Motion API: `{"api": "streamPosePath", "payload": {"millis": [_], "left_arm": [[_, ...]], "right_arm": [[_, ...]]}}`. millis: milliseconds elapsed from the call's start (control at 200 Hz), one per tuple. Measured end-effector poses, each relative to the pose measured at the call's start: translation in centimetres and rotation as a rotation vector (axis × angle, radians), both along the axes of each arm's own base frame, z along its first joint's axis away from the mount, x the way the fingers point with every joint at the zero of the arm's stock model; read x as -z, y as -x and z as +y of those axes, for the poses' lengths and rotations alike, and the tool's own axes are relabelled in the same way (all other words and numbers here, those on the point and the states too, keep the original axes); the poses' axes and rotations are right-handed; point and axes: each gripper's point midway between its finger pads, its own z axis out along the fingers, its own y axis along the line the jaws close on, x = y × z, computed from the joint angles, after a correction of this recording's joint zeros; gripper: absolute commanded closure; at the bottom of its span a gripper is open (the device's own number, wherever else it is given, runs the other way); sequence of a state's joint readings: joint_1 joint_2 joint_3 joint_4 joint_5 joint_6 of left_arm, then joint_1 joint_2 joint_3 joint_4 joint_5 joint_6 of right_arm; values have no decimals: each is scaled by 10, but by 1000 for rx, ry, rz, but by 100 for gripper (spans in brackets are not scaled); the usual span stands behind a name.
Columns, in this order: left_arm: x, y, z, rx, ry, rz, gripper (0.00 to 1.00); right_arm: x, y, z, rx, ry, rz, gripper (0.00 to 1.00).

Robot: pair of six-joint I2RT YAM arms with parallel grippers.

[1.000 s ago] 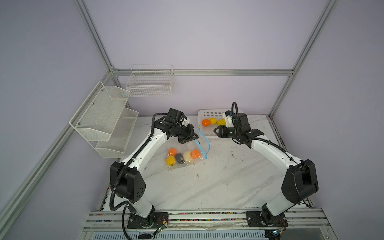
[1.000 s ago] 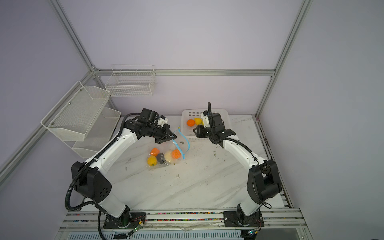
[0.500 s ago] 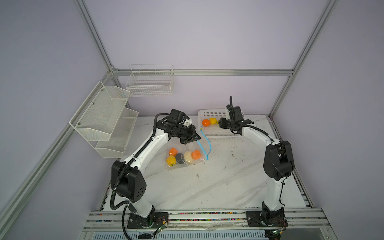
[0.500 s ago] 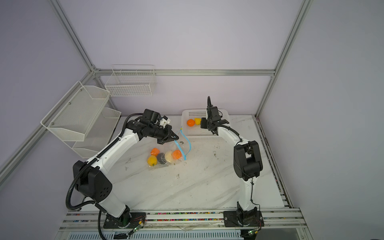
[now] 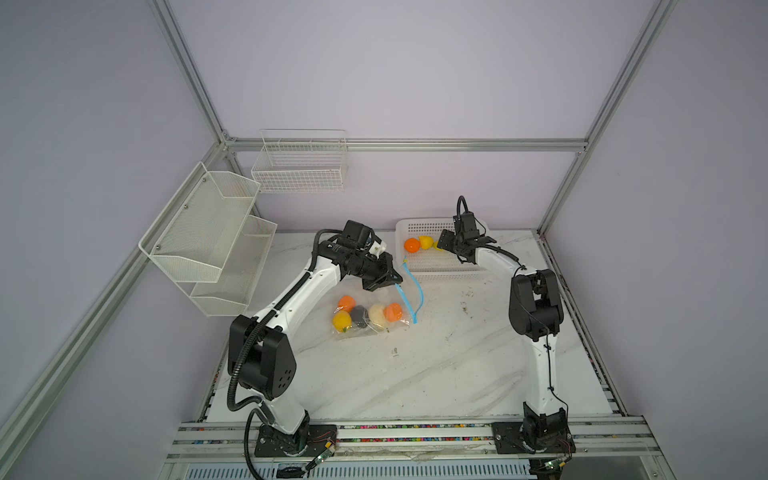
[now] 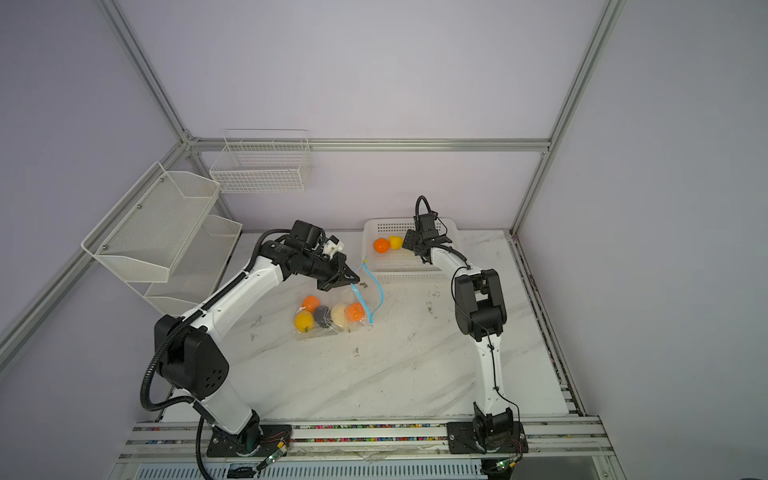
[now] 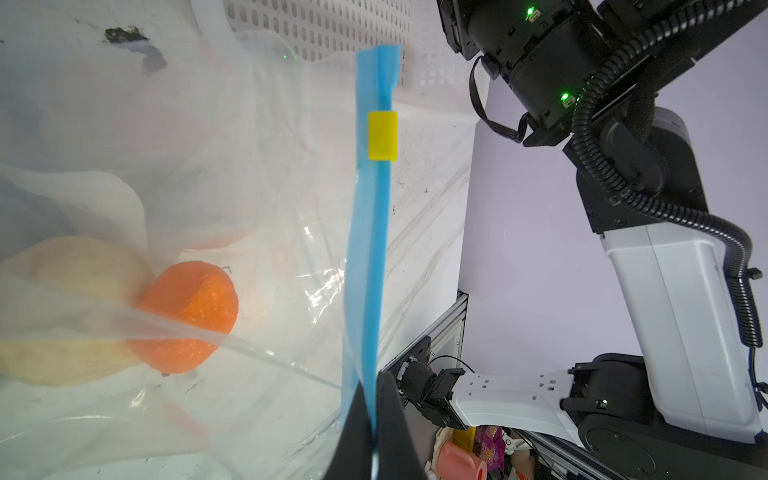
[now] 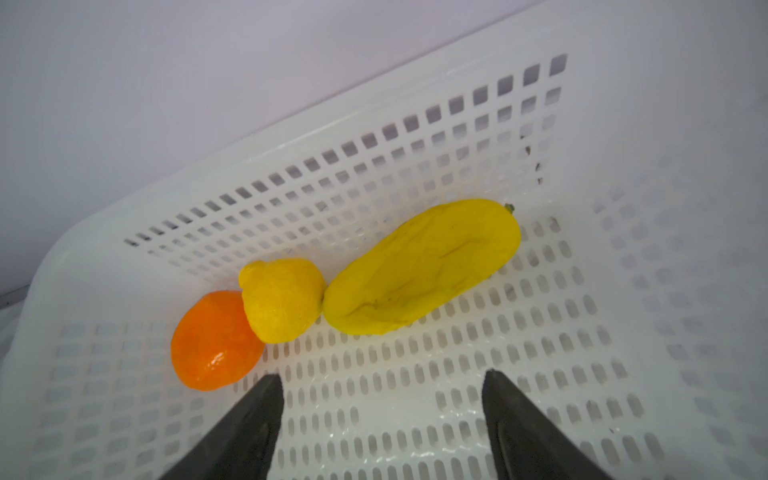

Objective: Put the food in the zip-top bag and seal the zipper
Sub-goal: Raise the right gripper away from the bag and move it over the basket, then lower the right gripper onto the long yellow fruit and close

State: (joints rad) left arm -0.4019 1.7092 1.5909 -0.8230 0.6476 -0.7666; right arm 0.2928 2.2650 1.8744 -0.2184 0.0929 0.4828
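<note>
The zip-top bag [image 5: 370,318] lies mid-table holding two orange tangerines, a yellow fruit, a dark lump and a cream bulb. Its light-blue zipper [image 5: 409,291] curves up off the table, and my left gripper [image 5: 397,283] is shut on that strip. In the left wrist view the zipper [image 7: 370,249] runs out of the jaws past its yellow tab [image 7: 382,135], beside a bagged tangerine [image 7: 187,316]. My right gripper [image 8: 382,390] hangs open and empty over the white basket [image 8: 540,332]. Just beyond its fingertips lie an orange tangerine [image 8: 216,340], a yellow fruit [image 8: 282,299] and the long yellow piece [image 8: 419,266].
The white basket [image 5: 444,272] sits at the table's back edge, right of the bag's mouth. A two-tier mesh rack [image 5: 208,241] hangs on the left wall and a wire basket [image 5: 301,166] on the back wall. The right arm's elbow [image 5: 536,303] stands upright at mid-right.
The right arm folded its elbow upright and swung the gripper deeper over the basket, its jaws opening wider. The left gripper kept its hold on the zipper, barely moving.
</note>
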Motion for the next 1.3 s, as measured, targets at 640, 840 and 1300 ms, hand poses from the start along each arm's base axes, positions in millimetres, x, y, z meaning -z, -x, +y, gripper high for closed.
{"api": "streamPosePath", "payload": {"millis": [640,840,1300], "left_arm": [[13,-3,-2,3,-9,32,100],[15,-3,-2,4,-9,37,100],[15,-3,-3,4,-10,38,100]], "right_arm": [[34,-35,-20,231,9,26,3],[42,-42,-17,228,8,28,9],[64,-42,-19,213,51,48,19]]}}
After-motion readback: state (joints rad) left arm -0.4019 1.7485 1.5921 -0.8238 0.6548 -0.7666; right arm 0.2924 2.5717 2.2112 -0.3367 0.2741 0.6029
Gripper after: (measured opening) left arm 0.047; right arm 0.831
